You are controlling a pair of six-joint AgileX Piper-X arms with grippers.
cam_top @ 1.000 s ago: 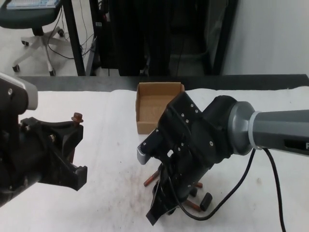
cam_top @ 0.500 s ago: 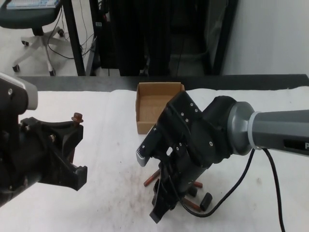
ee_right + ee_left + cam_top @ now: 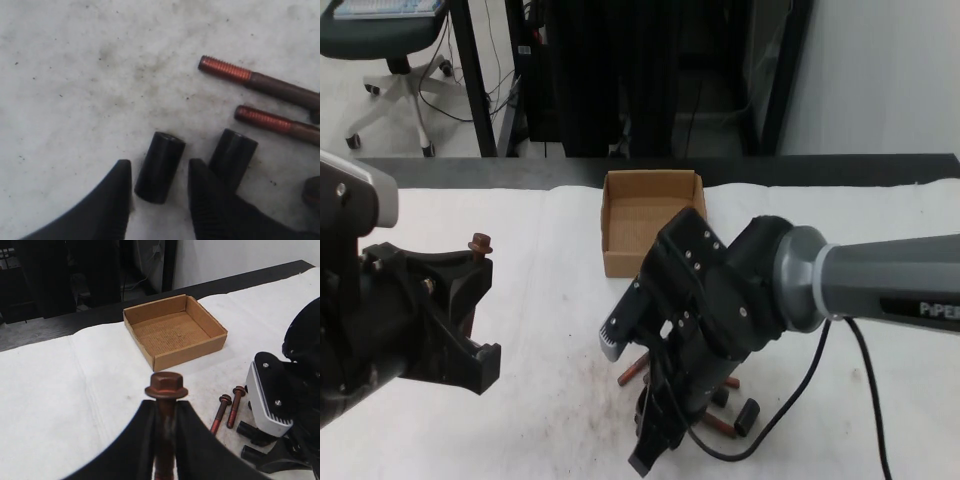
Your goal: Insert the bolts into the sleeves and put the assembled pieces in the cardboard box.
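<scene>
So far, got only partway. Had one bolt (image 3: 166, 390) clamped upright in the left gripper (image 3: 165, 412), shank pinched between the fingertips, with head clear above them. Saw the cardboard box (image 3: 187, 354) well ahead of that gripper, with no assembled piece in it. Noted loose bolts (image 3: 219, 415) lying ahead and off to its right, near the other arm. Had the right gripper (image 3: 160, 170) low over the cloth (image 3: 75, 75), fingers spread to either side of one black sleeve (image 3: 161, 159) and not yet closed on it. Spotted a second sleeve (image 3: 232, 154) just outside one finger. Judged no bolt seated in any sleeve; had every insertion and every drop into the box left to do.
</scene>
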